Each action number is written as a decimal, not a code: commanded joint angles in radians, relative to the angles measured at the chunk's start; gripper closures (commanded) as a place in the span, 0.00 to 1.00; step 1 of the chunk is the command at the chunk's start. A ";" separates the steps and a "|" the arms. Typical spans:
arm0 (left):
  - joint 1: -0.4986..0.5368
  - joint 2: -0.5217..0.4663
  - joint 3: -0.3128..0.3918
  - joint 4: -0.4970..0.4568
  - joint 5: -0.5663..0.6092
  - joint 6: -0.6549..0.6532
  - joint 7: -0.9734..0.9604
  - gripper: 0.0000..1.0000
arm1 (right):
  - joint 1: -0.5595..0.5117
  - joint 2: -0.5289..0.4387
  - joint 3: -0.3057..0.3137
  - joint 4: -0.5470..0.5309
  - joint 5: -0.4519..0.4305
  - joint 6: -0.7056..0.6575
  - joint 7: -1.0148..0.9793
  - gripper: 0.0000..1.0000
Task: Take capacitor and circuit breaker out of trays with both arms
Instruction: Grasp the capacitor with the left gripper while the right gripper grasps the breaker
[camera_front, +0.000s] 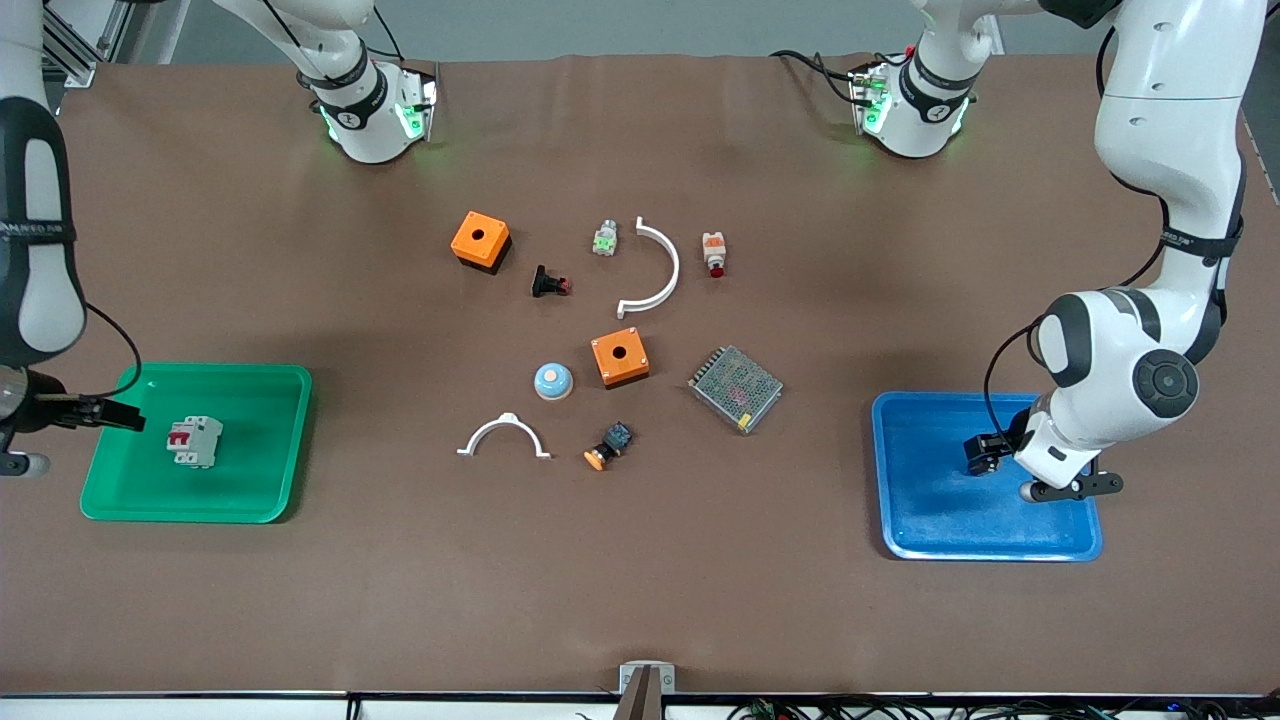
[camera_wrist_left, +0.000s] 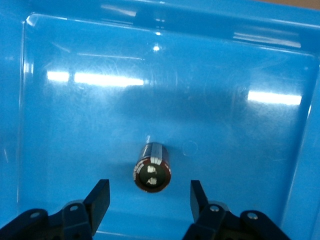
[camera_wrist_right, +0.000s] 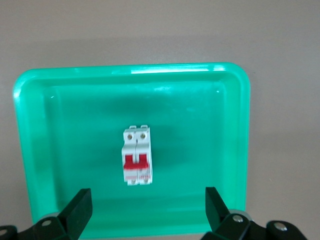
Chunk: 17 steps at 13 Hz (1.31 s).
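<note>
The breaker, a light-grey block with red levers, lies in the green tray at the right arm's end of the table. It shows free in the right wrist view. My right gripper is open and empty over the tray's outer edge. The capacitor, a small dark cylinder, stands upright in the blue tray. My left gripper is open just above it, not touching. In the front view the left gripper is over the blue tray and the capacitor is hidden.
In the table's middle lie two orange boxes, a black flanged button, two white arcs, a mesh-covered module, a blue dome, an orange-capped button and two small parts.
</note>
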 joint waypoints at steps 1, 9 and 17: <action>-0.002 0.050 0.000 0.058 -0.016 0.001 -0.006 0.32 | -0.022 0.068 0.019 0.018 0.071 0.041 -0.022 0.00; -0.004 0.026 0.000 0.059 -0.019 -0.013 -0.004 1.00 | -0.010 0.105 0.029 -0.106 0.076 0.223 -0.076 0.00; -0.019 -0.256 -0.131 -0.022 -0.012 -0.289 -0.217 1.00 | -0.022 0.128 0.031 -0.114 0.075 0.260 -0.114 0.22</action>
